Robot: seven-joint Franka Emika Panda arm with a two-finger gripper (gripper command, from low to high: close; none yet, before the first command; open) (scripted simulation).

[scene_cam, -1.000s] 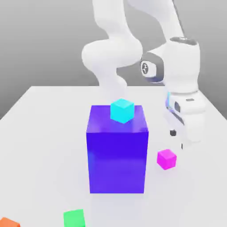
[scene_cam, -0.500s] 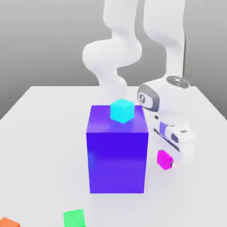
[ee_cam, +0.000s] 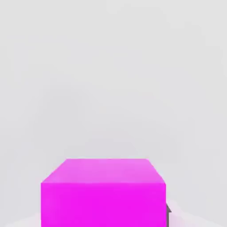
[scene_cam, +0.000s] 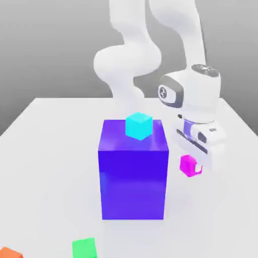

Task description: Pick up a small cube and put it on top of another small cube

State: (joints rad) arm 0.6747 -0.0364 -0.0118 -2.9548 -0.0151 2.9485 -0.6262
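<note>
Beside the blue block (scene_cam: 134, 176), the pincer (scene_cam: 194, 169) grips the magenta cube (scene_cam: 188, 164).

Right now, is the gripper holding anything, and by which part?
Yes: the gripper is shut on the small magenta cube, clamped by its opposite side faces and lifted off the table.

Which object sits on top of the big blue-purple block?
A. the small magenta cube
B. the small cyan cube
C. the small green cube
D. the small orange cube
B. The small cyan cube rests on the top face of the big blue-purple block in the exterior view.
</note>
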